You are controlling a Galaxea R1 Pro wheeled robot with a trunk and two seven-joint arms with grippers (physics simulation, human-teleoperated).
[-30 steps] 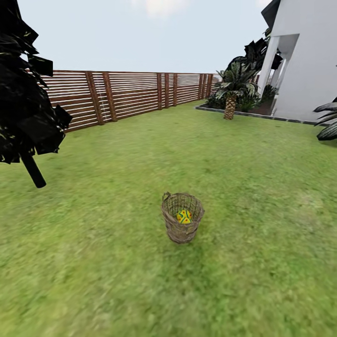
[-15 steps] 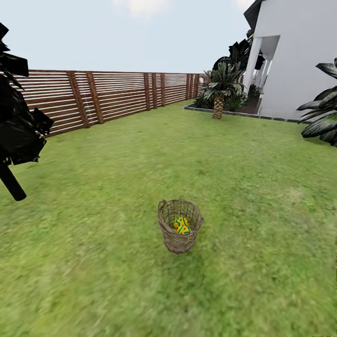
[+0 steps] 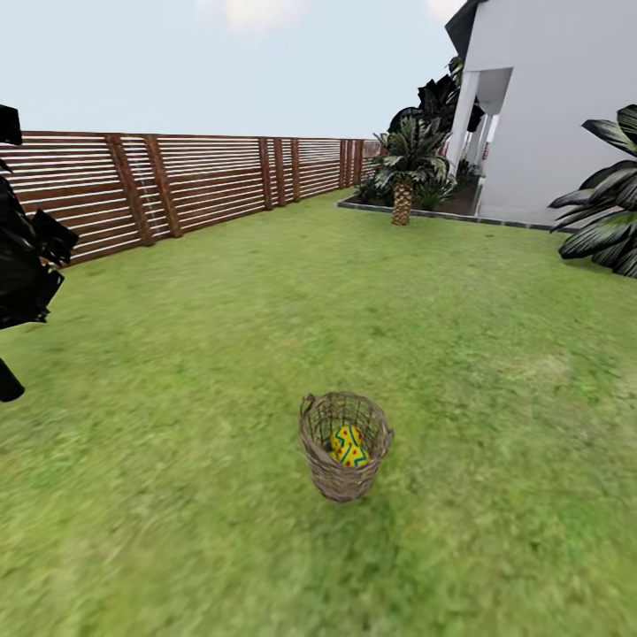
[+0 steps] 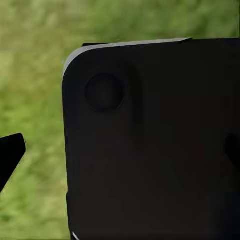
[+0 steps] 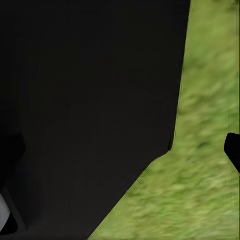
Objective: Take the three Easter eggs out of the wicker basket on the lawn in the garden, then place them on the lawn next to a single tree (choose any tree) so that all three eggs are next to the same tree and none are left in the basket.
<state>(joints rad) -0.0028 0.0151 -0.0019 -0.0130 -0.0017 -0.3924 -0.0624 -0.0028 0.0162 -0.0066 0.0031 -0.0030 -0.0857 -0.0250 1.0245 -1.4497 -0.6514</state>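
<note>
Green lawn [image 3: 221, 336] runs all the way back to a brown slatted fence [image 3: 203, 181] and a white house [image 3: 557, 106], with a short palm [image 3: 402, 172] by the garden bed. Your wicker basket [image 3: 344, 447] sits upright on the grass just ahead of you, and you can spot yellow Easter eggs [image 3: 350, 446] with zigzag bands inside it. Both wrist cams are mostly blocked by dark robot body over blurry grass, so honestly can't tell whether either gripper is open or closed.
</note>
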